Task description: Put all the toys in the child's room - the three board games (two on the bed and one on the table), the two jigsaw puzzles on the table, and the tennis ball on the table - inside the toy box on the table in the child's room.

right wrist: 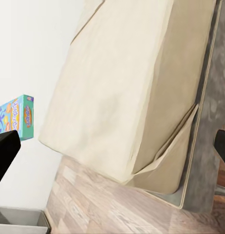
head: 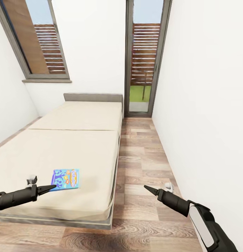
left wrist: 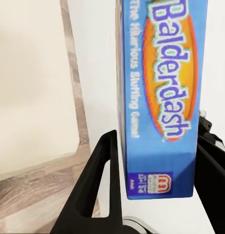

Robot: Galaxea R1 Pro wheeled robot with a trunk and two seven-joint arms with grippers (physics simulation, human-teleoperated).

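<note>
My left gripper [head: 53, 188] is clamped on the blue board game [head: 66, 178]: in the left wrist view the Balderdash box [left wrist: 161, 97] stands on edge between the two black fingers [left wrist: 95, 185], one on each broad face, its long axis running straight out from the gripper. From the head camera the box sits just past the gripper tip, above the near right part of the bed [head: 79, 147], close to the foot edge; I cannot tell whether it is lifted clear of the mattress or touching it. My right gripper [head: 148, 188] hangs over the wood floor [head: 146, 157] beside the bed's right edge, well apart from the game, its fingers spread wide at the margins of its own wrist camera and holding nothing. The left arm is plainly the nearer one and already has the box. I judge the coming move is to carry it off the bed toward the toy box, so the grip must hold through the turn away.
</note>
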